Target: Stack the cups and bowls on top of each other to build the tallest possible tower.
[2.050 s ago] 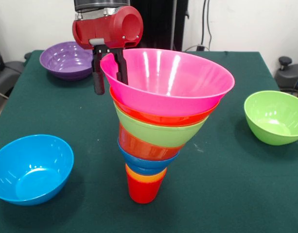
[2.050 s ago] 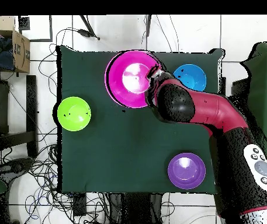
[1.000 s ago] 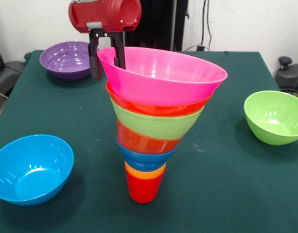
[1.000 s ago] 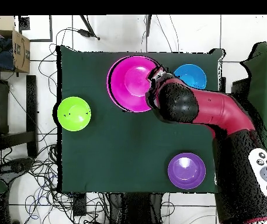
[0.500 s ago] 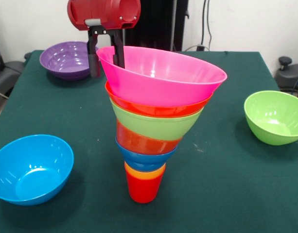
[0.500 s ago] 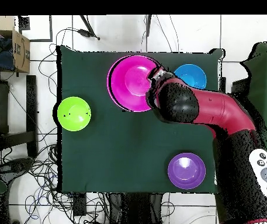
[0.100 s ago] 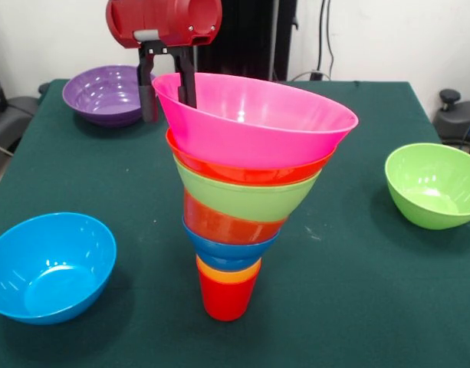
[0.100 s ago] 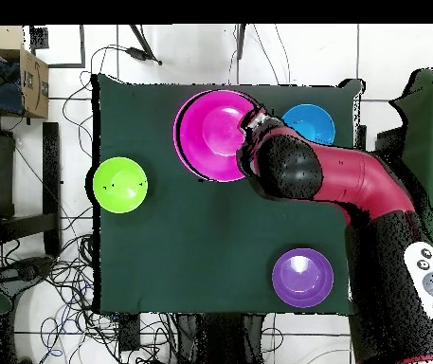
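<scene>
The tower stands on the green-covered bench, near its front edge in the front view, and serves here as the landmark for everything else. Its base is a narrow red cup, with an orange cup nested in it; above these come a small blue bowl, a small orange-red bowl, a lime green bowl, a large orange-red bowl and, on top, the large pink bowl, so the stack widens upward like a funnel. The upper bowls sit tilted, with the pink rim higher on the side toward the gripper. The gripper hangs from the red arm at the pink bowl's rim on the tower's left in the front view; its black fingers straddle that rim, one outside the wall and one inside, open around the pink bowl's wall. A purple bowl rests behind and to the left of the tower, well apart from it. A light blue bowl sits to the tower's left near the front edge, and a second lime green bowl sits well to the tower's right. In the overhead view the pink bowl hides the rest of the stack, with the arm reaching in beside it.
</scene>
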You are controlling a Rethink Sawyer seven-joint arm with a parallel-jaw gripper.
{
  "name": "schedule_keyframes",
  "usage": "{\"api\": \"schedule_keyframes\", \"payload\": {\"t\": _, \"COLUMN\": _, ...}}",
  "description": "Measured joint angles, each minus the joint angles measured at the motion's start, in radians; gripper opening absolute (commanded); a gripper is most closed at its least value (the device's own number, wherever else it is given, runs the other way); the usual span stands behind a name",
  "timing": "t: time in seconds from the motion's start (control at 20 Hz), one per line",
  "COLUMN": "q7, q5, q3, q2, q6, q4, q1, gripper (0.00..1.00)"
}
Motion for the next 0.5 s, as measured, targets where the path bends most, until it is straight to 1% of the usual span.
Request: {"api": "schedule_keyframes", "payload": {"t": 0.5, "q7": 0.000, "q5": -0.004, "q3": -0.024, "q2": 0.000, "q6": 0.000, "q4": 0.000, "q1": 0.003, "gripper": 1.00}}
